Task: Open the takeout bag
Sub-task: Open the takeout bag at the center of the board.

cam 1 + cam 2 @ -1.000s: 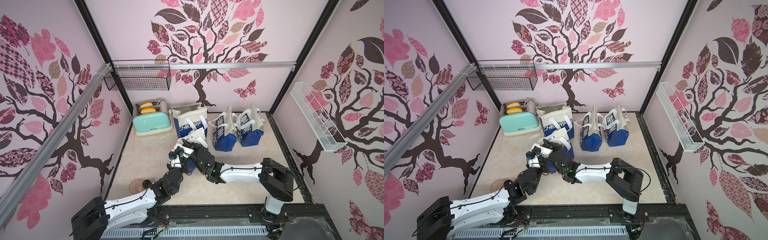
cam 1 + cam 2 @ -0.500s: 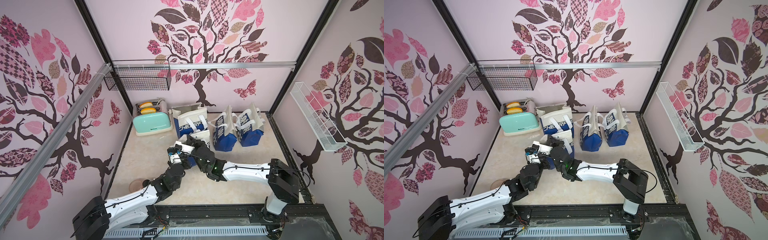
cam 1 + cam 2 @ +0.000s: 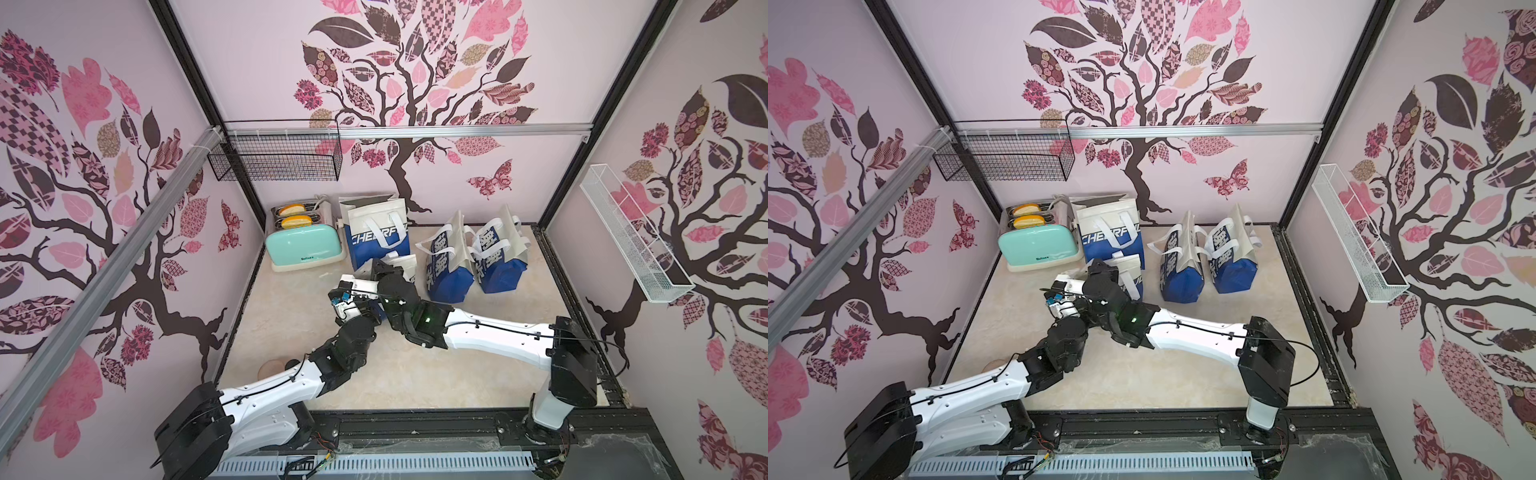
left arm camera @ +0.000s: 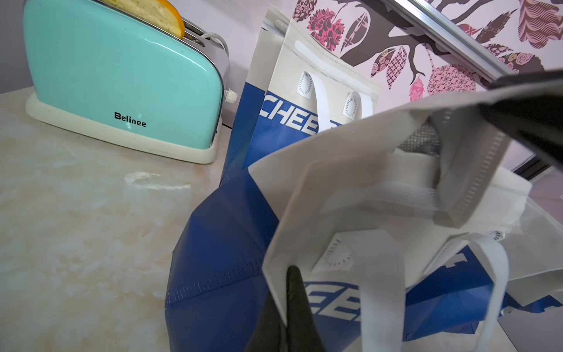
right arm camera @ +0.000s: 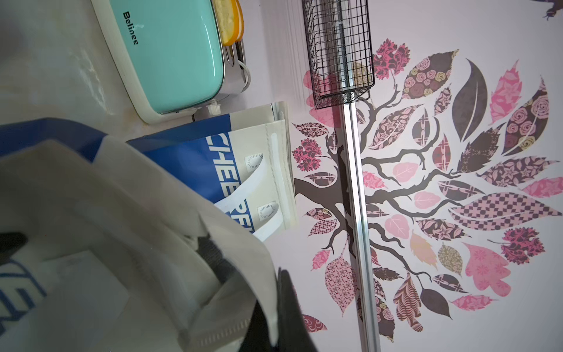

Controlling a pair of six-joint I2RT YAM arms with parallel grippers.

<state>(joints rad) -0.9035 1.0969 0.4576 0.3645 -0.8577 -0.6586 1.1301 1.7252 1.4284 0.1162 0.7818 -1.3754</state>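
- A mint-green toaster stands at the back left of the marble-look table, with two bread slices in its slots. It is well apart from both claws.
- A larger blue-and-white bag stands upright beside the toaster and just behind the takeout bag.
- A third bag and a fourth bag stand side by side further along the back, clear of the arms.
- A black wire basket hangs on the back wall and a white wire rack on the side wall.
- A round tan thing lies by the left arm. It is half hidden, possibly a lid or coaster.
- In both top views the two wrists cover most of the takeout bag, so only its white top edge shows there.
- The takeout bag stands near mid-table in front of the larger bag, directly under the meeting wrists.
- The left gripper is pinched tight on the bag's white rim beside a handle patch.
- The right gripper is clamped on the opposite rim.
- The mouth is parted between the two claws, showing silvery lining.
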